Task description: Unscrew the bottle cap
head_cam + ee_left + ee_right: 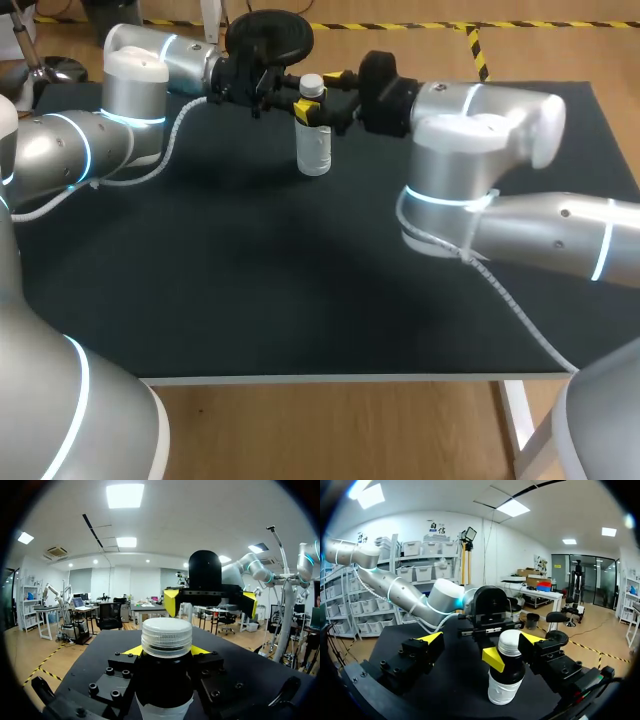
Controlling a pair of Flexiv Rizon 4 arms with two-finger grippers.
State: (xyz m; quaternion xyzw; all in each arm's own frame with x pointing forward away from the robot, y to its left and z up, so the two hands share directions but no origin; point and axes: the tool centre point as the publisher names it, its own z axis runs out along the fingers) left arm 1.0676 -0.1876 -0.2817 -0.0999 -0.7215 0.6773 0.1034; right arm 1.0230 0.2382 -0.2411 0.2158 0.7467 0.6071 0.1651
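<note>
While the left pincer (166, 650) clamps the bottle (314, 145) just under its cap (166, 636), evidently to brace it against twisting, the right pincer (481, 638) stands spread wide at cap height, gripping nothing. Upright on the table (300, 300), the black-and-white bottle is capped. I cannot tell whether it holds liquid.

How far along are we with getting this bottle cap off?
Done: the left gripper is shut on the upright bottle. In hand: the right gripper sits open short of the cap, not gripping it. To do: close on the cap and twist it off.
</note>
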